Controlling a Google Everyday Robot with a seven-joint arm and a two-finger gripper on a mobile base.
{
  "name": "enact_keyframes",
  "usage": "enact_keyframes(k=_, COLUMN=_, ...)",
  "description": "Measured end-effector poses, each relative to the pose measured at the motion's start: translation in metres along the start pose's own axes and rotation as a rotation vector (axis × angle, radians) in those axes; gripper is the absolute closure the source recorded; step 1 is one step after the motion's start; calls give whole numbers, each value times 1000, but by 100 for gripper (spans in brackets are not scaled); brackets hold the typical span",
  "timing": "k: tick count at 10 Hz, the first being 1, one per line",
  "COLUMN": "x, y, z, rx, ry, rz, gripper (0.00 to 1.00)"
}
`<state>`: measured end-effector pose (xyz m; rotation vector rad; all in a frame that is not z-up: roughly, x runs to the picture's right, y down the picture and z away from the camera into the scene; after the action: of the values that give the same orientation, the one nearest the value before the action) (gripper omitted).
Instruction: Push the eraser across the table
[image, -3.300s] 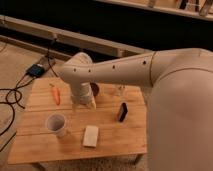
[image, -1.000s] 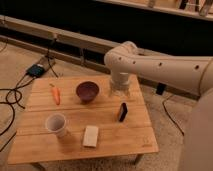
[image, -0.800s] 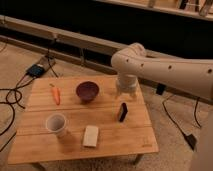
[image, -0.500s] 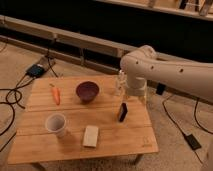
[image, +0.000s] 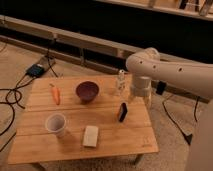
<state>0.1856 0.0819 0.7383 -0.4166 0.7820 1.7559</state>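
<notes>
The eraser (image: 122, 112) is a small black block standing on its edge on the right half of the light wooden table (image: 115, 140). My white arm comes in from the right and bends down by the table's right edge. My gripper (image: 146, 101) hangs at the end of the arm, just right of and slightly behind the eraser, and a small gap shows between them. The gripper's two open fingers show below the arm's thick wrist segment.
On the table are a dark red bowl (image: 86, 91), an orange carrot (image: 55, 93), a white cup (image: 56, 123), a pale beige block (image: 90, 136) and a small pale bottle-like item (image: 120, 82) at the back. Cables and a dark box (image: 36, 70) lie on the floor to the left.
My arm has swung from over the table's left-middle to its right edge, and the gripper now hangs near the eraser. The eraser and the other objects have not moved.
</notes>
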Motion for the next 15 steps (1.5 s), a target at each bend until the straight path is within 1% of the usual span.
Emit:
enact_keyframes(k=2, x=-9, y=-9, z=14, rx=15, ry=30, rz=14, gripper=35)
enact_keyframes(k=5, x=-17, y=-19, z=41, rx=42, ry=95, rz=30, gripper=35)
enact_keyframes(k=6, x=-18, y=-20, z=48, rx=47, ry=112, rz=32, gripper=35)
enact_keyframes(k=8, x=-15, y=-13, z=68, rx=67, ry=167, rz=17, gripper=35)
enact_keyframes(k=10, x=-7, y=3, z=85, rx=91, ry=221, rz=-37, gripper=35)
enact_keyframes(k=11, x=-1, y=20, z=95, rx=104, ry=259, rz=-91, gripper=35)
enact_keyframes(k=13, x=8, y=54, z=106, rx=108, ry=303, rz=-182, gripper=35)
enact_keyframes(k=15, x=17, y=94, z=116, rx=98, ry=339, rz=-276, gripper=35)
